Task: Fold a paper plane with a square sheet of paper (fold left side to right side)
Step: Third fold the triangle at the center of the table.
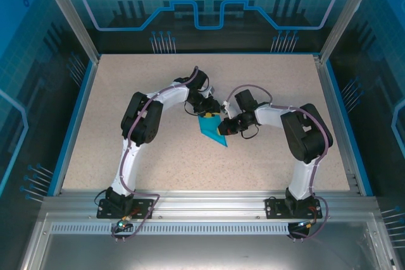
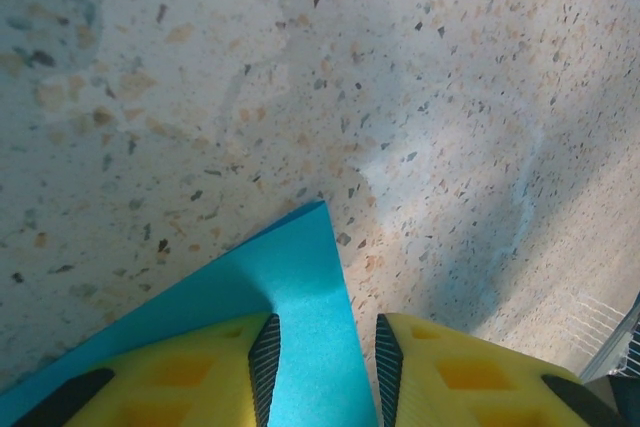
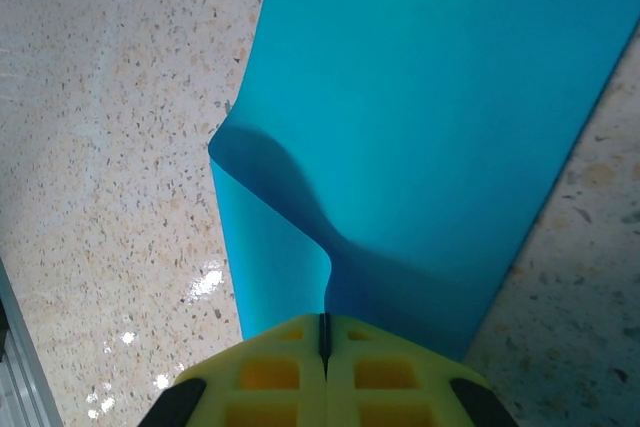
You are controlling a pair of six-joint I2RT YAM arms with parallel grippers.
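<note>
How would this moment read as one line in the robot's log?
thin teal-blue paper sheet: edge raised, curling | right gripper: shut on sheet | left gripper: open, sheet edge between fingers

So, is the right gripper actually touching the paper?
Touching. The right wrist view shows the right gripper shut on a raised fold of the square sheet of paper.
</note>
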